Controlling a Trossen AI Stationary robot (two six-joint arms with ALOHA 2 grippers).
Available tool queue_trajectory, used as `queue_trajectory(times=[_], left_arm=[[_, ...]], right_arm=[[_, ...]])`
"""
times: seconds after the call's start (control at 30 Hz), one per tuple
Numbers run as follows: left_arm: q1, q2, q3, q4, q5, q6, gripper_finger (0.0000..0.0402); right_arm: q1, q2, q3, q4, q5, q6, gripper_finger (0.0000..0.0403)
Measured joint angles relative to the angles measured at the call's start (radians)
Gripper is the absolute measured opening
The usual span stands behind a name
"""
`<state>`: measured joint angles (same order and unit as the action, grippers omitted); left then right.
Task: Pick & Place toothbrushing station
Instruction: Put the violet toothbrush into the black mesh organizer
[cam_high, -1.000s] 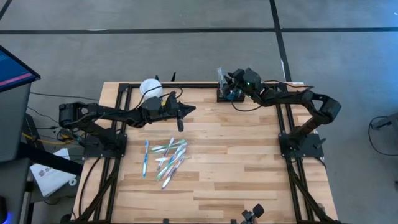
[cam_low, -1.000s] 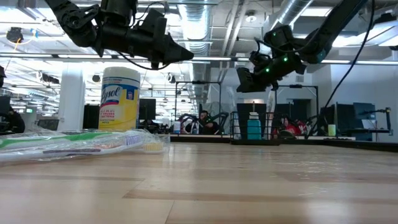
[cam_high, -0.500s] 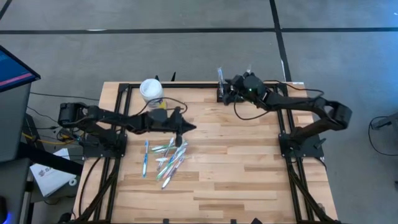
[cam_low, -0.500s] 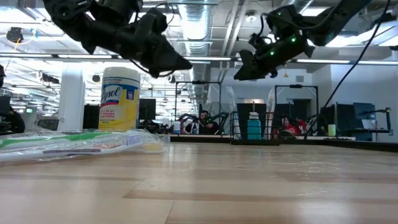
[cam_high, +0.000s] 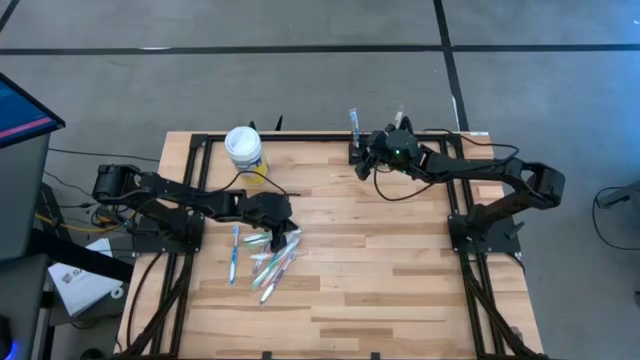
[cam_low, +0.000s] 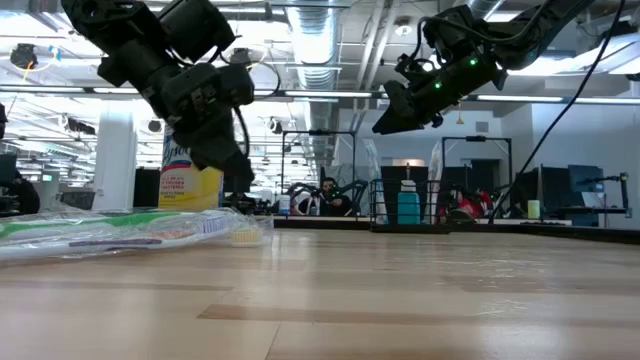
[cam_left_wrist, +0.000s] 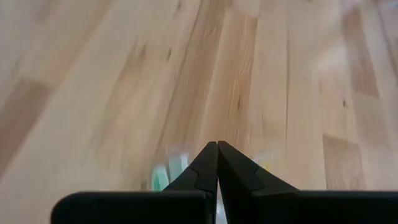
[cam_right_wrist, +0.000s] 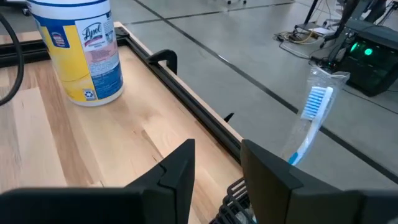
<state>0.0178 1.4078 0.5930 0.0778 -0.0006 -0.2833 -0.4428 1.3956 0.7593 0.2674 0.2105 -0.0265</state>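
Having swung down from beside the white tub since a second ago, left gripper now dipping at the top of the toothbrush pile, jaws pressed fully closed with nothing seen between them. Right gripper, having edged toward six o'clock, away from the far edge, now hanging just above the black mesh caddy, jaws standing partly apart with nothing between them.

Sitting at the bench's twelve o'clock edge, slightly toward one o'clock: the caddy, holding a packaged toothbrush standing upright with blue bristles up. Standing at about eleven o'clock on the bench, well apart from the caddy: the white tub with its yellow label. Lying around the bench's centre toward eight o'clock: the toothbrush pile, a loose scatter of blue and green handles, one blue brush lying apart on its nine o'clock side.
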Motion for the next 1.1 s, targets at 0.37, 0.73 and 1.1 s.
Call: queue_trajectory(times=[0.37,0.73,1.1], left_arm=[[-0.012,-0.015,0.0,-0.168,0.0,-0.069,0.0022],[-0.011,-0.182,0.0,-0.396,-0.091,-0.17,0.0101],[-0.011,-0.129,0.0,-0.447,-0.107,-0.274,0.0102]], right_arm=[[0.004,0.0,0.0,-0.005,0.0,0.026,0.012],[0.01,0.0,0.0,-0.018,0.0,0.027,0.012],[0.011,0.0,0.0,-0.028,0.0,0.027,0.012]])
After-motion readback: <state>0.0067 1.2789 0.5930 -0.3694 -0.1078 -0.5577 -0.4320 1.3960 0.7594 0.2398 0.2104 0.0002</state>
